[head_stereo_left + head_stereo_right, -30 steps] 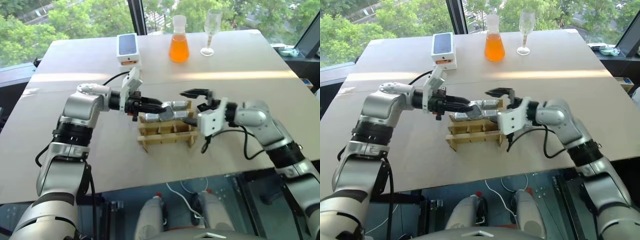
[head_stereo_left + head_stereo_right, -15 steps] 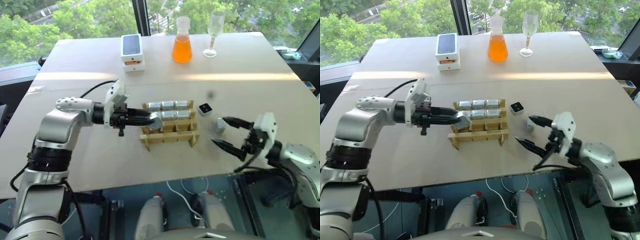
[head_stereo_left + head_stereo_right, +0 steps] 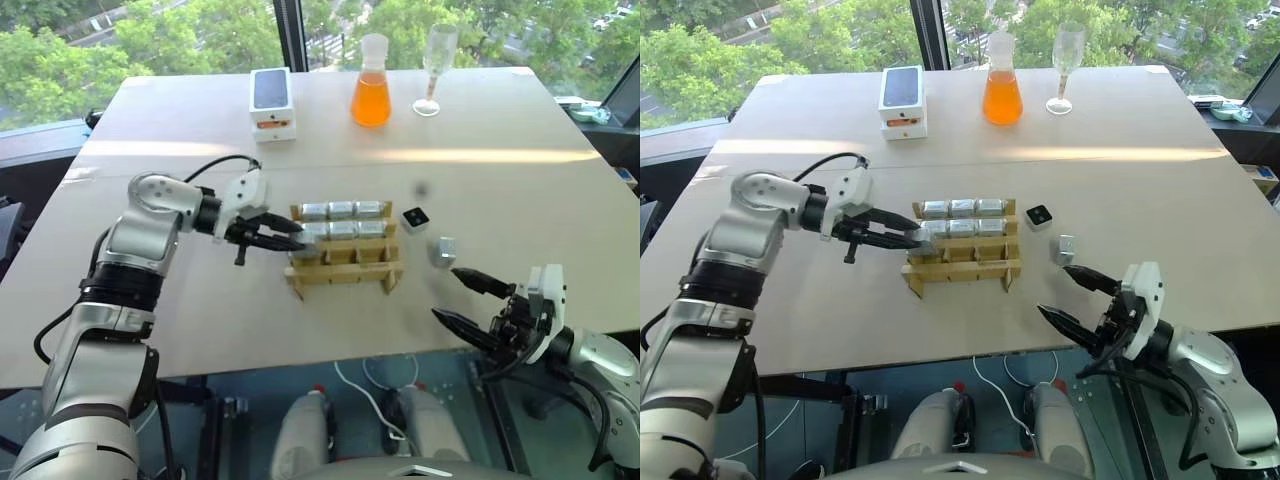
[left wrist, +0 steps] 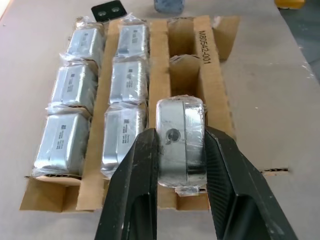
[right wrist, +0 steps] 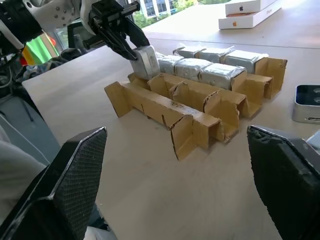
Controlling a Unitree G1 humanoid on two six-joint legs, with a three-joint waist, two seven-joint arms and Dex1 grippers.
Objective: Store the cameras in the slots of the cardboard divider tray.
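Left jaws point(image 4: 181, 150) clamp a wrapped camera point(image 4: 180, 142), one finger point(image 4: 135, 185) on each side, holding it over the near-end slot of the tray's point(image 3: 345, 268) empty row. Beside the jaws, the other two rows hold six wrapped cameras point(image 4: 125, 80), three each. Right jaws point(image 3: 468, 297) stand wide, holding nothing, at the counter point(image 3: 200, 310) edge. Just beyond their tips a loose camera point(image 3: 442, 251) lies on the counter; another point(image 3: 415, 219), black face up, lies farther off, near the tray's end.
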